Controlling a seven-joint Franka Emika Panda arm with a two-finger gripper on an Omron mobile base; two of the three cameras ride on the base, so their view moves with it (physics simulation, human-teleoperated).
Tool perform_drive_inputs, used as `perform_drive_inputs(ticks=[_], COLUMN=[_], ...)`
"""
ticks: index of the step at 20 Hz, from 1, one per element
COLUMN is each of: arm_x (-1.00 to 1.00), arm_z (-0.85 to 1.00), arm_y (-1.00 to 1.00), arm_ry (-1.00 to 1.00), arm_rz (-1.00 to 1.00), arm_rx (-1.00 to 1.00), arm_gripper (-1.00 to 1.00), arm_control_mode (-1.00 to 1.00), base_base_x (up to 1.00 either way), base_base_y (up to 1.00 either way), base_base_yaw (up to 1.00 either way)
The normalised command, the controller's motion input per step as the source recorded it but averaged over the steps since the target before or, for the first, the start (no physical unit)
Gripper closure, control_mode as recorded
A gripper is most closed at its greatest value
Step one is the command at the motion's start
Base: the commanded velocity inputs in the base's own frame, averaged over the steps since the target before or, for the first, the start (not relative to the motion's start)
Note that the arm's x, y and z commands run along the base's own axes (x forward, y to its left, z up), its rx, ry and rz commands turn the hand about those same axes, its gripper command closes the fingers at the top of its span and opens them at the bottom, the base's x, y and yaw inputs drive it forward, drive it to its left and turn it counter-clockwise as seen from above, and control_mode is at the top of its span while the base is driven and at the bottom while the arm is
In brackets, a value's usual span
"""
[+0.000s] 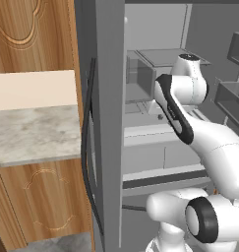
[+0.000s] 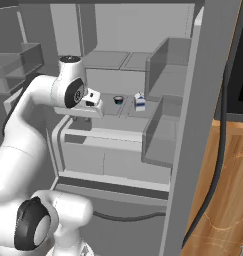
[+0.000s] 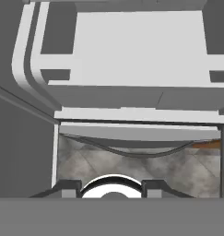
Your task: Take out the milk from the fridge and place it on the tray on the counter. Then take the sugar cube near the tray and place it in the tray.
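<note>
The fridge point(image 2: 193, 125) stands open, and its grey shelves and drawers face me. The milk point(image 2: 139, 101), a small white carton with a blue band, stands upright on a middle shelf. My gripper point(image 2: 93, 103) hangs in front of that shelf, to the left of the milk and well apart from it, pointing down. In the hand view the gripper point(image 3: 112, 186) looks down over the shelf front and the drawers to the floor. Its two dark fingertips point(image 3: 69, 186) stand apart with nothing between them. The tray and the sugar cube are out of view.
A small dark cup point(image 2: 118, 100) sits on the same shelf, left of the milk. Door bins point(image 1: 231, 98) hang at the right. The fridge's long black handle point(image 1: 86, 147) runs beside a marbled stone top point(image 1: 32, 133) over wooden cabinets.
</note>
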Motion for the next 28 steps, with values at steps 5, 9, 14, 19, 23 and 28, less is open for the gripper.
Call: perform_drive_inputs(ticks=[5, 9, 14, 19, 23, 28], arm_x=[-0.26, -0.44, -0.06, 0.12, 0.30, 0.47], arm_z=[0.00, 0.14, 0.11, 0.02, 0.00, 0.00], arm_y=[-0.01, -0.17, -0.39, -0.22, -0.26, -0.30], arm_ry=[-0.03, -0.19, -0.07, -0.19, -0.13, -0.01], arm_rz=[-0.04, -0.02, -0.03, 0.00, 0.00, 0.01], arm_rx=[0.00, -0.10, -0.12, 0.00, 0.00, 0.03], arm_gripper=[-1.00, -1.00, -1.00, -1.00, -1.00, -1.00], arm_control_mode=[-1.00, -1.00, -1.00, -1.00, -1.00, -1.00], base_base_x=[0.00, 0.00, 0.00, 0.00, 0.00, 0.00], base_base_y=[0.00, 0.00, 0.00, 0.00, 0.00, 0.00], base_base_yaw=[0.00, 0.00, 0.00, 0.00, 0.00, 0.00])
